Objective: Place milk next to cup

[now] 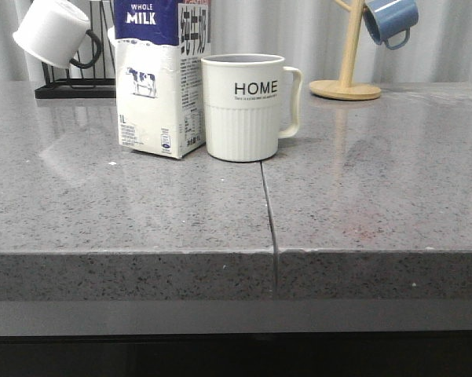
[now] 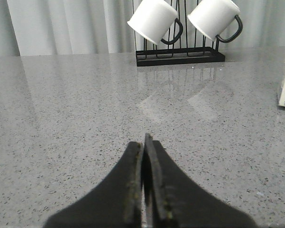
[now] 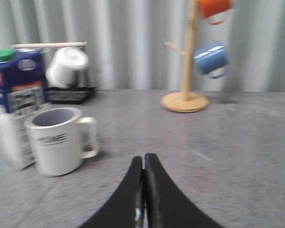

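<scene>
Grey speckled worktop with pale curtains behind it, and a thin seam running from the front edge straight back to the cup. Seen from the front, the milk stands upright toward 11 o'clock of the worktop's middle, dark blue top, little cow on the front, fine print down the side. The cup sits at its 3 o'clock, just beside it, pretty much touching as far as I can tell; "HOME" faces the camera and the cream handle points to 3 o'clock. The carton is clearly taller than the mug.

Further back, at about 10 o'clock of the carton, there's a black wire rack with white mugs hanging off it by black handles. At roughly 2 o'clock of the cup stands a wooden mug tree with a blue mug hung on it; the right wrist view also shows an orange one higher up, though that shot is blurry.

Neither arm shows in the front view. The left gripper hangs over bare worktop, jaws pressed together with nothing between them. The right gripper is the same deal, jaws clenched and empty, well apart from the cup.
</scene>
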Action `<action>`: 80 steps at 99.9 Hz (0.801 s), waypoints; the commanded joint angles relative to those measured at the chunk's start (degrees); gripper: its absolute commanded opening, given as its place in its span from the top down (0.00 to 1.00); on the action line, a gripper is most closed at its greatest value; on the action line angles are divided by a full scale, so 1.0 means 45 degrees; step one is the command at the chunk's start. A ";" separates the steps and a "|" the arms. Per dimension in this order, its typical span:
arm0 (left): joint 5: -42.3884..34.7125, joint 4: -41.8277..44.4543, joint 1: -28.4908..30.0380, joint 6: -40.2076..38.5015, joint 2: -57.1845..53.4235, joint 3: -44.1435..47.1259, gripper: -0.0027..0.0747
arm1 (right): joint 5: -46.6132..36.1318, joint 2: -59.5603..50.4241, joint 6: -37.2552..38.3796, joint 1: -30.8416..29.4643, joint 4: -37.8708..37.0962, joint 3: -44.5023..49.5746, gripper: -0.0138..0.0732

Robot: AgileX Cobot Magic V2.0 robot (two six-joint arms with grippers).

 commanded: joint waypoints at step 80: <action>-0.1113 -0.0091 0.0017 -0.0039 -0.0392 0.0567 0.99 | -0.3170 -0.2116 -0.0121 -0.2791 -0.0174 0.3986 0.92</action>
